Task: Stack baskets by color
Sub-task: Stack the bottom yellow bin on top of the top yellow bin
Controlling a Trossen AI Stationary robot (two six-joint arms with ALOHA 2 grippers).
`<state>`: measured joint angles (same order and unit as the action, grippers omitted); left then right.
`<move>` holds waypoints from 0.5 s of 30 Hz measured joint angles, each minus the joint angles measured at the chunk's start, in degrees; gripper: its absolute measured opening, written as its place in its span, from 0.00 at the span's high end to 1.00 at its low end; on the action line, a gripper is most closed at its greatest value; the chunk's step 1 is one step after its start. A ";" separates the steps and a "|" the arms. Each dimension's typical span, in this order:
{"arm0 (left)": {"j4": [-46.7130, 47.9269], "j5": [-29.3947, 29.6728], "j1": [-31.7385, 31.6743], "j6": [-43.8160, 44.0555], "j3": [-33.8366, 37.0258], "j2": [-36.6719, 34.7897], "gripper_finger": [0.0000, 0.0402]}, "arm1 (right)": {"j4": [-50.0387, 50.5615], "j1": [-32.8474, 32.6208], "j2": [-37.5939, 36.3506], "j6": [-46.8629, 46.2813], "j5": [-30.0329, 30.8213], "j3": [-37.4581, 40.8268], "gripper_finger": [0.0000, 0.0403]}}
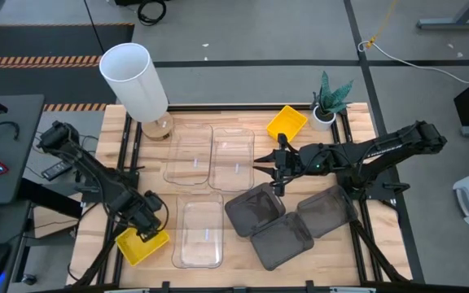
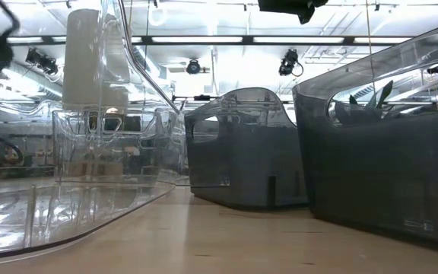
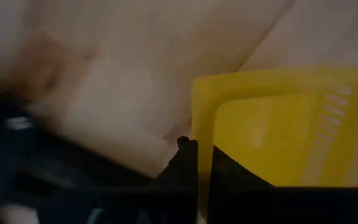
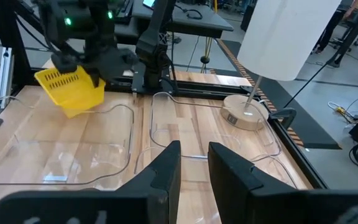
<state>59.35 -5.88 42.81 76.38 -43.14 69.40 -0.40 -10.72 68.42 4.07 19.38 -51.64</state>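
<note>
The left gripper (image 1: 148,230) pinches the rim of a yellow basket (image 1: 141,246) at the near left corner of the desk (image 1: 243,252). It holds only the thin edge, so the basket could tip or slip out. The right gripper (image 1: 260,168) waits part open, empty, above the clear baskets (image 1: 233,159).

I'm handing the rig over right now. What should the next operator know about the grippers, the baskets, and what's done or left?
Left gripper: shut on the rim of a yellow basket, front-left corner.
Right gripper: empty, mid-table above the clear baskets.
Second yellow basket: back, beside the plant.
Three clear baskets lie separate; three grey baskets overlap loosely, front-right.
Done: no stack finished.
Left: all three colors.
</note>
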 joint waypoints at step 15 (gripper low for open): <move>30.79 18.15 -1.42 1.07 -22.55 -0.10 0.99 | -0.01 0.00 -0.02 -1.04 -0.13 0.00 0.79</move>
<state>90.14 12.27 41.38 77.45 -65.69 69.30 -0.41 -10.72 68.40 3.03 19.25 -51.64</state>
